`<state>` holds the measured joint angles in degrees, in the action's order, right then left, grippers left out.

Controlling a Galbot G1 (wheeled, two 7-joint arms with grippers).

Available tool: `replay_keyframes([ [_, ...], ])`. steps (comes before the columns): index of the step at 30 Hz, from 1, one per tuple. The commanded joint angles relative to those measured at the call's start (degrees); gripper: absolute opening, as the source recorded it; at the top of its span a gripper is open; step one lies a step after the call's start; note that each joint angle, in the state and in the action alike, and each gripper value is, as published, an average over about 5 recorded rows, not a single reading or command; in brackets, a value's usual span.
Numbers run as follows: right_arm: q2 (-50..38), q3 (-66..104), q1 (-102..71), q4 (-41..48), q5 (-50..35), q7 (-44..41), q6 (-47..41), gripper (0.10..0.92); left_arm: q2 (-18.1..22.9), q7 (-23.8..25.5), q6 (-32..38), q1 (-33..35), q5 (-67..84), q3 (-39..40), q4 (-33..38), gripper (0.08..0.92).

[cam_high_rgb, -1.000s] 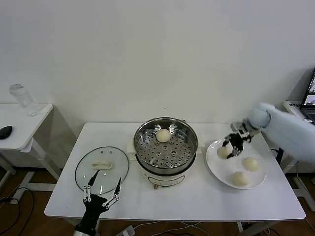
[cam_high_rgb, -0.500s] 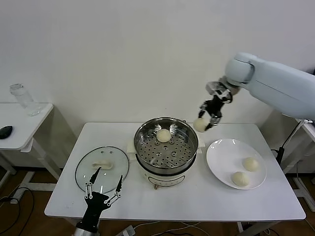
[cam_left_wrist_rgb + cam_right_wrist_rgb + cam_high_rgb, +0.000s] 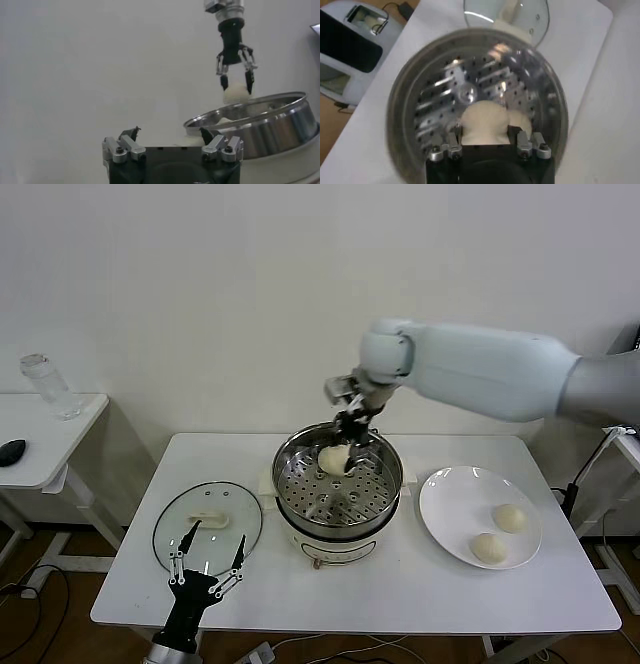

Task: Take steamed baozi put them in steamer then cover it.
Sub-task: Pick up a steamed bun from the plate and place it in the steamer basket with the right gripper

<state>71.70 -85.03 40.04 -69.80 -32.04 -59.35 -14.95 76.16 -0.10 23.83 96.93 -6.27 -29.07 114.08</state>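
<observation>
My right gripper [image 3: 345, 440] is shut on a cream-white baozi [image 3: 485, 122] and holds it low over the back of the steamer [image 3: 338, 484], a shiny steel pot with a perforated floor. A second baozi [image 3: 521, 120] lies in the basket right beside the held one. Two more baozi [image 3: 510, 517] [image 3: 488, 547] lie on the white plate [image 3: 440, 494] to the right. The glass cover [image 3: 207, 529] with its white handle lies flat on the table left of the steamer. My left gripper [image 3: 205, 569] is open and empty at the cover's front edge.
A side table [image 3: 60, 444] at the far left holds a glass jar [image 3: 40, 384] and a black mouse [image 3: 10, 452]. The white wall stands close behind the steamer. The left wrist view shows the steamer's rim [image 3: 260, 120] with the right gripper [image 3: 235, 82] above it.
My right gripper lifted a baozi off the plate and carried it left, over the steamer. The plate went from three baozi to two. The left arm stayed in place.
</observation>
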Motion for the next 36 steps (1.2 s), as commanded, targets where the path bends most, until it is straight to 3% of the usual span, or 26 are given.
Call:
replay_keyframes([
  [1, 6.4, -2.1, -3.6, 0.8, -2.0, 6.1, -3.0, 0.628, -0.1, 0.0, 0.2, 0.1, 0.0, -0.3, -0.1, 0.823],
  [15, 6.2, -2.0, -6.3, 1.5, -1.7, 8.2, -2.7, 0.645, 0.1, -0.2, 0.4, 0.1, 0.0, -0.4, -0.4, 0.823],
  [22, 3.8, -0.8, -4.9, -0.8, -0.8, 7.4, -2.5, 0.786, 0.2, -0.3, 0.3, 0.1, 0.0, -0.9, -0.2, 0.823],
  [28, -6.8, 3.5, -1.1, -7.3, 4.7, 1.5, -0.3, 0.822, 0.2, -0.2, 0.3, 0.1, 0.0, -0.6, -0.2, 0.823],
  [36, -27.3, 11.7, 2.5, -11.0, 13.9, -13.1, 9.0, 0.823, 0.2, -0.3, 0.1, -0.2, -0.2, 0.2, -0.2, 0.823],
])
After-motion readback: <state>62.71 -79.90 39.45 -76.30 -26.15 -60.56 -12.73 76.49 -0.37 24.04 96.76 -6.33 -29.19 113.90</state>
